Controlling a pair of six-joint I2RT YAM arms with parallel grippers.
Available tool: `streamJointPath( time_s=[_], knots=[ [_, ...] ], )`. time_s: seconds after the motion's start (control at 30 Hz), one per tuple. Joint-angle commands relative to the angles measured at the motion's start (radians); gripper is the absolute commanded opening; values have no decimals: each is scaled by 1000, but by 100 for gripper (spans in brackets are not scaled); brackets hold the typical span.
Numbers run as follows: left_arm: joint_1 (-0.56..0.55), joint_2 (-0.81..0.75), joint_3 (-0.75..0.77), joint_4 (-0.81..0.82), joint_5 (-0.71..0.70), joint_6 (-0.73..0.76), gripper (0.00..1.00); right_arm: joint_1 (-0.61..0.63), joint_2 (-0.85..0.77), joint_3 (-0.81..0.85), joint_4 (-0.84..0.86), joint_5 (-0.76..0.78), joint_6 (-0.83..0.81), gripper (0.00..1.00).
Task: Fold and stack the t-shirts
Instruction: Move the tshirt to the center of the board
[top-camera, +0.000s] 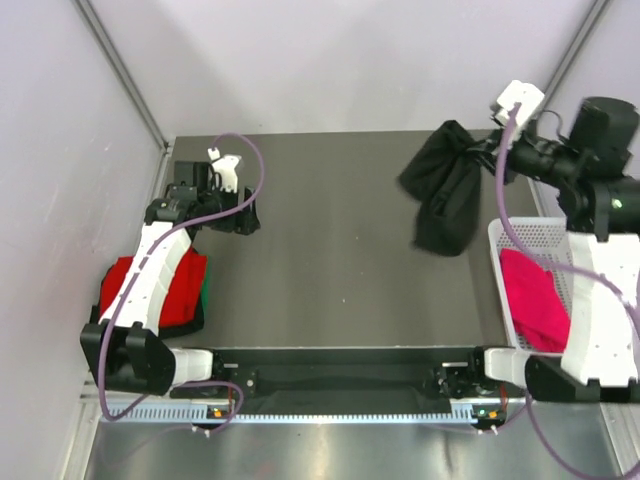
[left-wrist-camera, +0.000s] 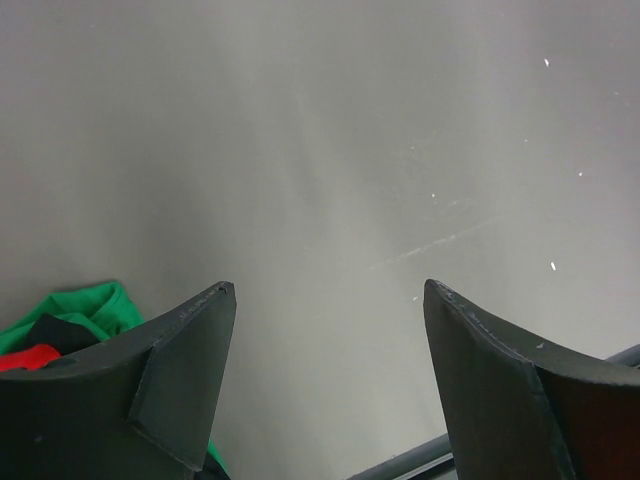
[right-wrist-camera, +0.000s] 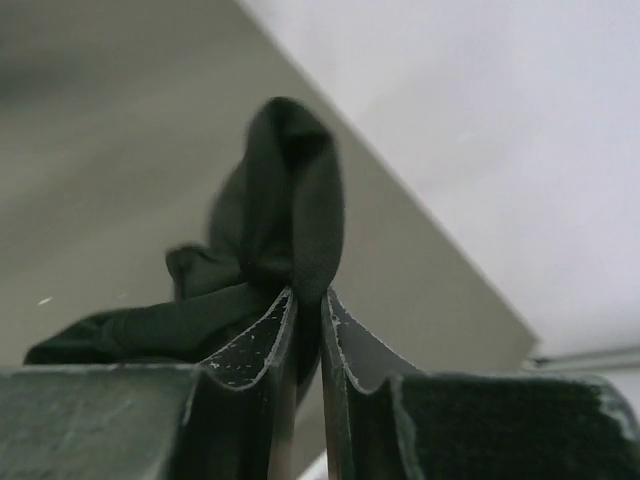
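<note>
Right claw (right-wrist-camera: 308, 300) is clamped tight on the black t-shirt (top-camera: 448, 190), which hangs bunched from it over the tabletop's (top-camera: 330, 250) far right. Left claw (left-wrist-camera: 330, 290) gapes wide above bare tabletop, with the red t-shirt (top-camera: 180, 290) and green t-shirt (left-wrist-camera: 95, 305) piled near it at the left edge. The magenta-pink t-shirt (top-camera: 530, 295) sits in the basket (top-camera: 545, 235).

Matt cloth t-shirt (top-camera: 445, 190), smooth table (top-camera: 330, 260) (faint scuffs)

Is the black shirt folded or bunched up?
Bunched up. The black shirt hangs in a crumpled clump from the right hand, which is shut on a pinch of its cloth.
</note>
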Motion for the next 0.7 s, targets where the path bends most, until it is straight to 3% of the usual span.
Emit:
streamJointPath(
  time_s=[0.0, 0.1, 0.2, 0.3, 0.43, 0.57, 0.67],
  knots=[
    [4, -34, -15, 46, 20, 10, 80, 34, 63, 20, -90, -149, -33, 12],
    [5, -48, -24, 52, 15, 10, 80, 61, 117, -24, -88, -109, -74, 12],
    [7, -57, -32, 55, 1, 14, 80, 92, 178, -121, -41, -51, -82, 40],
    [10, -60, -34, 49, -8, 16, 80, 101, 236, -236, 79, 15, -47, 42],
    [13, -67, -27, 38, 7, 19, 78, 155, 199, -334, 94, 32, -55, 44],
    [13, -85, -67, 56, 41, 46, 73, 438, 146, -535, 100, 166, -104, 40],
    [16, -76, -81, 53, 32, 53, 72, 570, 178, -684, 197, 234, -63, 38]
  ],
)
